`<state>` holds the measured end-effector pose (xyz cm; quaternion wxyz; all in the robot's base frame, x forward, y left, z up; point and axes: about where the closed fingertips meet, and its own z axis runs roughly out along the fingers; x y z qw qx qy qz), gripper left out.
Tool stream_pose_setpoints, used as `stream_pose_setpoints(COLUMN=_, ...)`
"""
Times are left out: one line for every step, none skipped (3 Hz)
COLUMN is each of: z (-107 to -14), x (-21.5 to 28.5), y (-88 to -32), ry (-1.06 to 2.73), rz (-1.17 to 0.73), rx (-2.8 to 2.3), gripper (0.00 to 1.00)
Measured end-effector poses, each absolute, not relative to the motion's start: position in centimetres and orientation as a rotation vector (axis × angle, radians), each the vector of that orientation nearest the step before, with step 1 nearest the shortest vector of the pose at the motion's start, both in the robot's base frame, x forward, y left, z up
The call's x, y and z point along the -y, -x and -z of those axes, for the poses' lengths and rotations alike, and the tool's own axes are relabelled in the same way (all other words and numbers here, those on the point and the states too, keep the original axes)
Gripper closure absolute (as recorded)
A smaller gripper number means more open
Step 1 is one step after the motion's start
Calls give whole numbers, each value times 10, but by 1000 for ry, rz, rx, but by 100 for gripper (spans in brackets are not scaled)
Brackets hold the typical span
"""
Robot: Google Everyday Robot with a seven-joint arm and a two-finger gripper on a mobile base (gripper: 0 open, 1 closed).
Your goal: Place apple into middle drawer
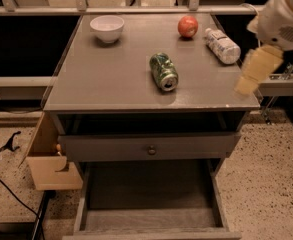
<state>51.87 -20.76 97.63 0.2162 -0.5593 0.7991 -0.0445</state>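
The apple (187, 26), small and red-orange, sits at the back right of the grey cabinet top (111, 84). The middle drawer (146, 191) is pulled out below, low in the view, with its bare grey floor showing and nothing in it. My gripper (253, 71) appears as a blurred yellowish shape over the cabinet top's right edge, below the white arm housing (283, 16). It is in front of and to the right of the apple, well apart from it, and holds nothing that I can see.
On the cabinet top are a white bowl (107, 28) at the back left, a green soda can (163, 71) on its side in the middle, and a plastic bottle (222, 45) lying beside the apple. A closed drawer front with a knob (148, 148) sits above the open drawer. A cardboard box (51, 159) stands at the left.
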Motion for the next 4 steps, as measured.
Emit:
stream_pose_setpoints(z=-974, x=211, y=-569, ry=1455, rz=138, rx=-2216, gripper=0)
stream_pose_setpoints(z=-977, x=211, y=-620, ry=1370, rz=147, rx=-2195, gripper=0)
stream_pose_setpoints(z=-971, x=211, y=-680, ry=1334, rz=191, rx=-2167, gripper=0)
stream_pose_setpoints(z=-971, x=211, y=-680, ry=1334, rz=191, rx=-2167, gripper=0)
